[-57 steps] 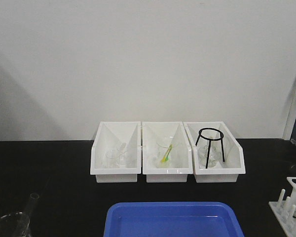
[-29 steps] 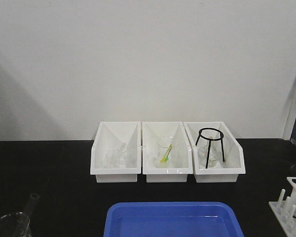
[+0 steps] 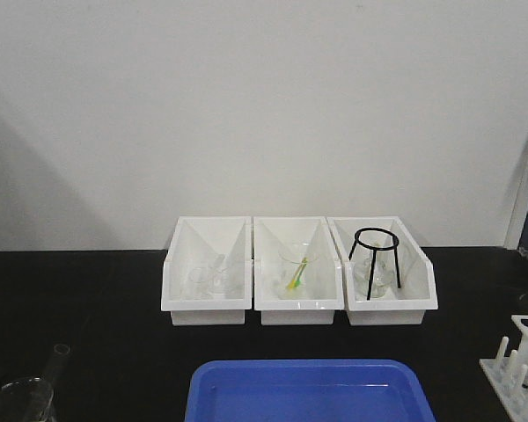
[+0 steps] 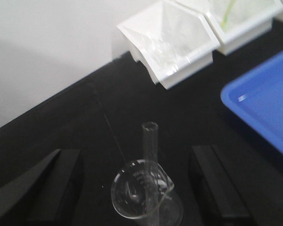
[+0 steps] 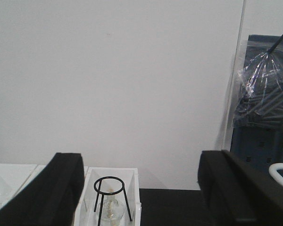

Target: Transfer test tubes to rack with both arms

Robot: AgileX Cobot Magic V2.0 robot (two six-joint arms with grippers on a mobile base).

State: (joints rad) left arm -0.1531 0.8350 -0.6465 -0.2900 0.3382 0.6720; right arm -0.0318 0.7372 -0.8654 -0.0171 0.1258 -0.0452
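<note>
In the front view the blue tray (image 3: 308, 391) sits at 6 o'clock, three bins (image 3: 209, 308) beyond it hold small glassware (image 3: 207, 280), a stick (image 3: 297, 274) in a glass (image 3: 283, 283) and a tripod ring (image 3: 369, 272), and the rack (image 3: 521, 365) is at 4, cut by the frame. At 8 a beaker (image 4: 167, 197) props one tube (image 4: 149, 150) rim-up, I judge so jaws can reach it. My left gripper (image 4: 134, 188) straddles that beaker, spread and empty; my right gripper (image 5: 141, 188), likewise released, hangs high facing the wall (image 5: 132, 70).

Black fingers (image 5: 61, 188) spread apart, wire tripod (image 5: 110, 193) in white bin (image 5: 135, 186)
</note>
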